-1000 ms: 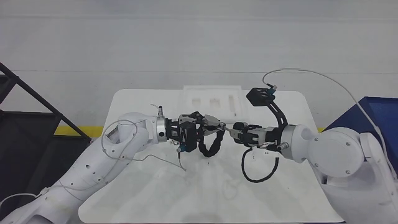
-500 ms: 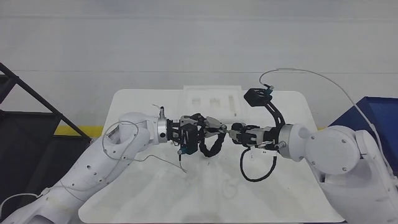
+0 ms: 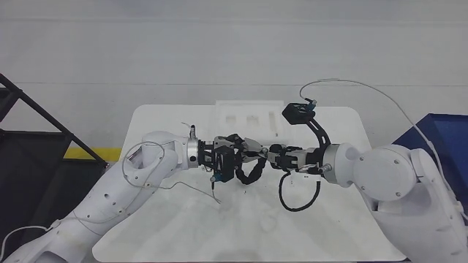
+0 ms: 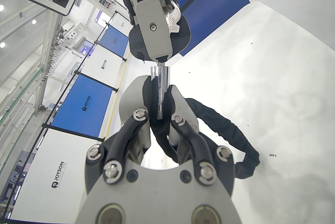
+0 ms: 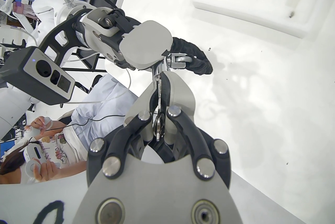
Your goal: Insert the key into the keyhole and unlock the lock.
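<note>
Both claws meet over the middle of the tabletop [image 3: 183, 226], held above its surface, tip to tip.

Left claw [image 4: 159, 88] is clamped tight on the lock [image 4: 160, 77], a chrome cylinder. The cylinder's end sticks out past the fingertips and faces the other claw. The lock's black cable [image 4: 225, 125] loops out from behind the fingers and curves back. From the top view the loop hangs on the near side of the left claw [image 3: 245, 155]; can't tell if it touches the tabletop.

Right claw [image 5: 161, 83] is closed on the key [image 5: 159, 96], flat between the pads, blade pointing out past the fingertips. A key ring [image 5: 157, 124] sits back between the fingers. The key tip meets the end face of the chrome cylinder, in line with it. How far in it sits, cannot tell. In the top view the right claw [image 3: 273, 153] is just beside the left one, almost touching.

Farther back, a white foam tray [image 3: 248, 117] with rectangular recesses lies at the far edge of the tabletop, around its middle, well apart from the claws.
</note>
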Controlling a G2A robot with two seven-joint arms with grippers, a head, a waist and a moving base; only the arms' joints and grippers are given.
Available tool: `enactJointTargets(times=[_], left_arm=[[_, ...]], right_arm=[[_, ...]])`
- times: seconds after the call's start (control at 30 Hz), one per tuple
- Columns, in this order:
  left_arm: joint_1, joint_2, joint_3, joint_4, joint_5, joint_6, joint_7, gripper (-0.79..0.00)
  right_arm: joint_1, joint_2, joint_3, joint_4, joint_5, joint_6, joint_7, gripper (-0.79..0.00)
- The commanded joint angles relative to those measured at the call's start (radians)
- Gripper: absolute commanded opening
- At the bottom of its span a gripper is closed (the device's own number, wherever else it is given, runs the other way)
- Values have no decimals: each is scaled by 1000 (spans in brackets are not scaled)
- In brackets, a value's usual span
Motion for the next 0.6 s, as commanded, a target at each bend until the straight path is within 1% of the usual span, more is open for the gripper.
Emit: enactJointTargets(times=[0.0, 0.17, 0.33, 0.37, 0.4, 0.43, 0.57], left_arm=[[1, -1, -1, 3, 0, -3, 7, -785], [1, -4, 0, 13, 1, -10, 30, -785], [3, -11, 3, 43, -26, -21, 59, -785], [3, -12, 5, 52, -34, -26, 65, -785], [2, -14, 6, 60, -43, -31, 73, -785], [0, -16, 8, 71, -53, -37, 79, -785], [-9, -27, 18, 120, -99, -60, 96, -785]], right_arm=[[2, 1, -3, 3, -1, 0, -2, -785], [8, 2, -10, 12, 8, -11, -5, -785], [16, 2, -14, 25, 18, -20, -21, -785], [16, 2, -14, 28, 22, -23, -27, -686], [17, 3, -15, 33, 24, -26, -30, -619], [17, 3, -15, 36, 26, -29, -34, -582], [20, 3, -15, 55, 43, -44, -54, -566]])
